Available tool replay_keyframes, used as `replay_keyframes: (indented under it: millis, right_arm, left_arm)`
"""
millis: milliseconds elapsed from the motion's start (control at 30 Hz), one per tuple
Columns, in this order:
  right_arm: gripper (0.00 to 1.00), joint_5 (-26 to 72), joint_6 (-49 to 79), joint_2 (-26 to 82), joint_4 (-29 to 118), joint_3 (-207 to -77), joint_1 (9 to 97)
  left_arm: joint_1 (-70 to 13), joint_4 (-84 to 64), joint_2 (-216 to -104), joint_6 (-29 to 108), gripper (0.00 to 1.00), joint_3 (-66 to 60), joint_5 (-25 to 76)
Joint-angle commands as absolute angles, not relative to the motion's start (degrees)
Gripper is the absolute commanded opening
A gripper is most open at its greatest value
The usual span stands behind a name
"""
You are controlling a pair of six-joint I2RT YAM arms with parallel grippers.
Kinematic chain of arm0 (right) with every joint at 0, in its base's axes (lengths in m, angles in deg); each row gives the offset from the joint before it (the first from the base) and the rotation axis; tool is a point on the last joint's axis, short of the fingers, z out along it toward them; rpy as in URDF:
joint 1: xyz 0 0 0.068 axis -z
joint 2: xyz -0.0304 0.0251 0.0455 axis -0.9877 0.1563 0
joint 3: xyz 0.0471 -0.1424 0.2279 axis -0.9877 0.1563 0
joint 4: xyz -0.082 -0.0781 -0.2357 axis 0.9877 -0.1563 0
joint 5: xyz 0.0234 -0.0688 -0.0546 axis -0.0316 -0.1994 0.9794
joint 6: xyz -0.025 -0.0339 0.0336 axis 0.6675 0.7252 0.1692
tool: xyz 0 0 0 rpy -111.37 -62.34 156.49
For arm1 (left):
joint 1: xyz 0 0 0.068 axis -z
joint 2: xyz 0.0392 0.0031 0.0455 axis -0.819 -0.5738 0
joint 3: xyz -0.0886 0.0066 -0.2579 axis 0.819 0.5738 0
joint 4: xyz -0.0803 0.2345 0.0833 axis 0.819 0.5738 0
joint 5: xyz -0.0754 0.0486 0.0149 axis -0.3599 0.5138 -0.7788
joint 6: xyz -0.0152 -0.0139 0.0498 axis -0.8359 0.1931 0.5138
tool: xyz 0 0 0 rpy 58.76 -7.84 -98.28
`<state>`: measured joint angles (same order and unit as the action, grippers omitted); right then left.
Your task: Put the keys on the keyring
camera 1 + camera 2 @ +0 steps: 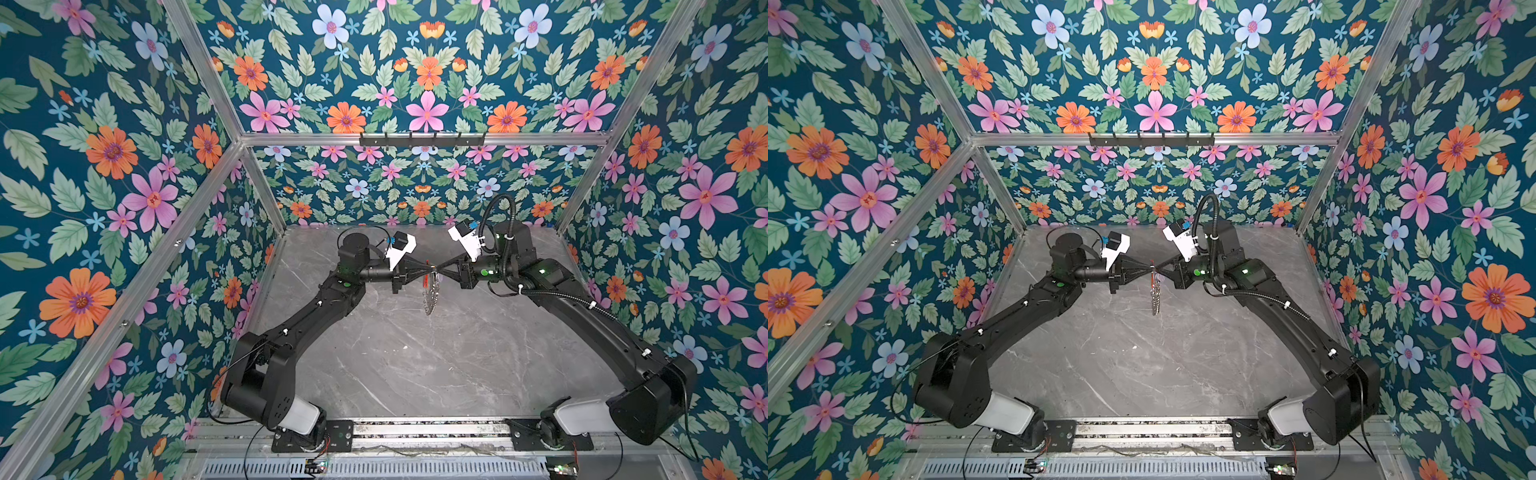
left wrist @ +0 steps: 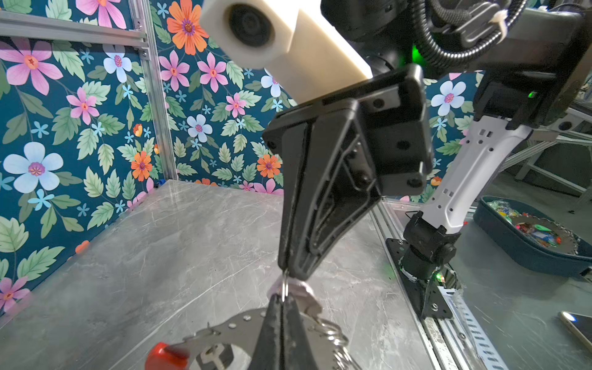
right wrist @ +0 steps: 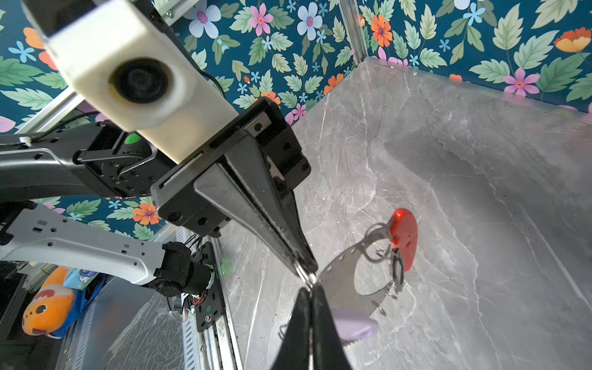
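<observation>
In both top views my two grippers meet tip to tip above the middle of the table. The keyring [image 1: 431, 296] [image 1: 1155, 296] hangs down from that meeting point. It is a silver holed plate [image 3: 339, 272] with a red curved section [image 3: 404, 237] [image 2: 163, 355] and a row of small rings [image 2: 336, 336]. My left gripper [image 2: 283, 298] [image 1: 428, 266] is shut on a small silver ring [image 2: 284, 285] at the keyring's top. My right gripper [image 3: 312, 290] [image 1: 437, 268] is shut on the same ring from the opposite side. A key's lilac tag [image 3: 355, 326] [image 2: 302, 288] lies right beside the fingertips. A black-framed tag [image 3: 398, 266] hangs near the red section.
The grey marble table [image 1: 415, 365] is walled in by floral panels on three sides. A black hook rack [image 1: 422, 139] sits on the back rail. Outside the cell are a dark tray of colourful bits [image 2: 528, 237], a phone [image 2: 576, 326] and a plush toy [image 3: 48, 307].
</observation>
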<state>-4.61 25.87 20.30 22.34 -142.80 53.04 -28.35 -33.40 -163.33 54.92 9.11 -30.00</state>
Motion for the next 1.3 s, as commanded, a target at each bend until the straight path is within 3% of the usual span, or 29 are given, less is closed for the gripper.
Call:
replay_keyframes:
  millis: [0,333,467,567,733,867,1100,1267]
  right_arm:
    - [0.00,-4.62,25.81,19.86,23.80,-142.94,53.16]
    - [0.00,-5.77,23.93,21.12,23.84,-141.64,53.94]
    - [0.07,-9.30,21.40,22.39,25.72,-141.71,53.98]
    - [0.24,-11.89,18.60,22.74,29.46,-141.05,53.98]
    - [0.31,-13.67,15.95,22.84,32.96,-140.81,53.96]
    - [0.32,-11.51,16.42,21.71,31.85,-140.77,53.99]
    - [0.34,4.10,21.62,16.88,23.47,-141.53,54.29]
    - [0.35,1.85,22.58,15.55,24.20,-144.34,54.29]
  left_arm:
    - [-28.44,-37.49,-162.87,53.64,0.00,9.42,-30.40]
    - [-28.62,-61.00,-162.30,39.42,0.00,14.42,-27.64]
    - [-28.62,-72.45,-163.35,32.84,0.00,16.69,-25.87]
    - [-28.53,-80.75,-164.77,27.90,0.00,18.22,-24.18]
    - [-28.53,-92.35,-167.85,20.49,0.00,19.24,-21.81]
    - [-28.53,-95.19,-169.29,18.08,0.00,19.33,-21.50]
    - [-28.62,-95.10,-169.30,17.70,0.00,19.32,-21.67]
    - [-28.62,-95.60,-169.57,16.34,0.00,18.98,-21.95]
